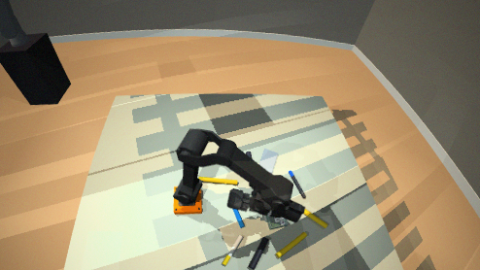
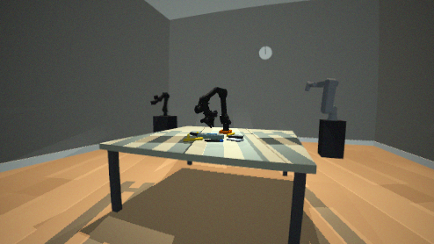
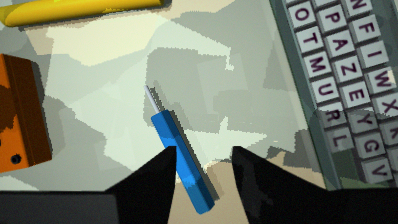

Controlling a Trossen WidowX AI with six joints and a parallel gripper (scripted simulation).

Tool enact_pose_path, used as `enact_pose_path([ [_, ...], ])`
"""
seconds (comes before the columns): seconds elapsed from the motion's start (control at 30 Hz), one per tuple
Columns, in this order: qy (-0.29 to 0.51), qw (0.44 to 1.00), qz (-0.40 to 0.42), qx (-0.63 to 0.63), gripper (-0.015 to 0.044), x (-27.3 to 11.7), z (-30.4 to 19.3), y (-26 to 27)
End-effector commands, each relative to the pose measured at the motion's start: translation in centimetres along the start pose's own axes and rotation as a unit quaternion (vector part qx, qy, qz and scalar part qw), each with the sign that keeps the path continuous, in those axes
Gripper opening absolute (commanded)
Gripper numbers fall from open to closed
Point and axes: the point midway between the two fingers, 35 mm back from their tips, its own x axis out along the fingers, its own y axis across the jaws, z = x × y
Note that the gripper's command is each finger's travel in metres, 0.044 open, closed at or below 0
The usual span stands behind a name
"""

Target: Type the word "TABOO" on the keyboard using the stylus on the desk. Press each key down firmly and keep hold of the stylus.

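Keyboard (image 1: pixel 278 222) (image 3: pixel 320 95) keys readable, incl. T, A, O, right of blue stylus (image 1: pixel 238 218) (image 3: pixel 182 161).

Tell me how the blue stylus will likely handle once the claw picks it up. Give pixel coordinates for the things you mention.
The blue stylus (image 1: pixel 239 219) (image 3: pixel 182 162) looks stiff: its body runs straight, without sag. Its flat-sided body will probably resist rolling. The thin pale tip looks more delicate than the thick body, and being slim and long, the stylus might pivot if the claw (image 3: pixel 204 153) grips it near one end.
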Motion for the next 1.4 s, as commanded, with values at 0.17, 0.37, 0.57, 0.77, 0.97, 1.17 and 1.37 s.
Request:
enact_pose_path([
  [0.17,-0.096,0.961,0.001,-0.259,0.0150,1.3,-1.9,3.4],
  [0.37,-0.096,0.961,0.001,-0.259,0.0150,1.3,-1.8,3.4],
  [0.57,-0.096,0.961,0.001,-0.259,0.0150,1.4,-1.8,3.3],
  [0.77,-0.096,0.961,0.001,-0.259,0.0150,1.9,-1.9,3.1],
  [0.97,-0.096,0.961,0.001,-0.259,0.0150,2.2,-2.0,3.0],
  [1.17,-0.096,0.961,0.001,-0.259,0.0150,2.6,-2.1,2.9],
  [1.37,-0.096,0.961,0.001,-0.259,0.0150,3.0,-2.2,3.0],
])
